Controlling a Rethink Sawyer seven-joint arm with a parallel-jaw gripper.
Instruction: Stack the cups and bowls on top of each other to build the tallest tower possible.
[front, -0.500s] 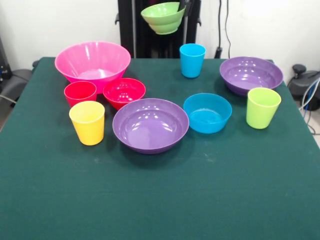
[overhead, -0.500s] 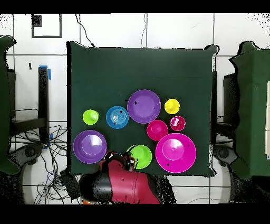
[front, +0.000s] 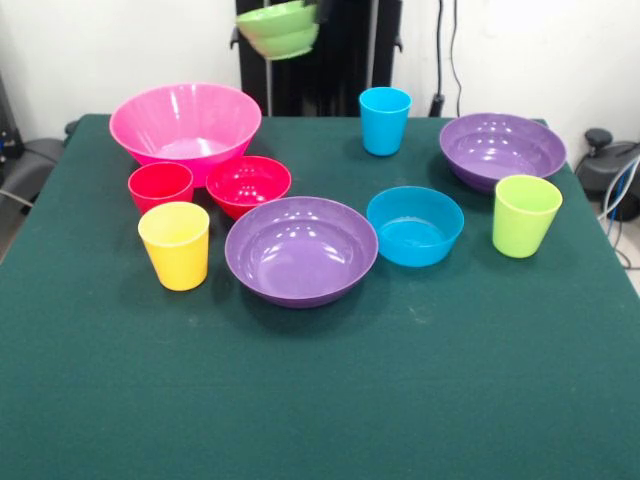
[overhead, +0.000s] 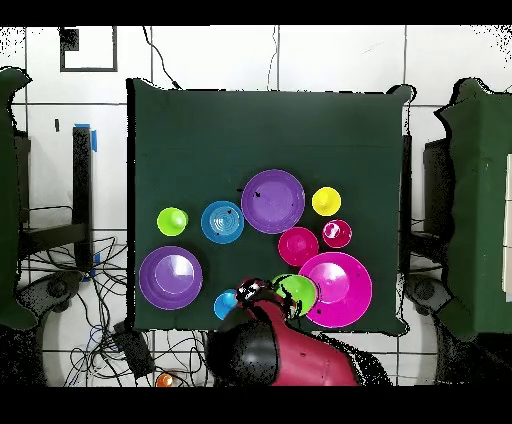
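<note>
My gripper (front: 317, 13) is shut on the rim of the small green bowl (front: 277, 28) and holds it high above the table's far edge, beside the large pink bowl (front: 185, 125). In the overhead view the green bowl (overhead: 297, 292) overlaps the pink bowl's rim (overhead: 338, 290), with the gripper (overhead: 279, 293) beside it. On the table stand the red cup (front: 160, 186), red bowl (front: 248, 184), yellow cup (front: 175, 245), near purple bowl (front: 300, 250), blue bowl (front: 414, 226), blue cup (front: 384, 120), far purple bowl (front: 502, 150) and lime cup (front: 525, 215). None of them is nested in another.
The green cloth-covered table (front: 330, 400) has a broad bare stretch along its front. The black pedestal (front: 340, 60) stands behind the far edge. Cables and dark equipment (front: 610, 165) lie off the table at the right.
The gripper has carried the green bowl sideways and a little higher, from near the blue cup towards the pink bowl. The blue cup now shows in the overhead view.
</note>
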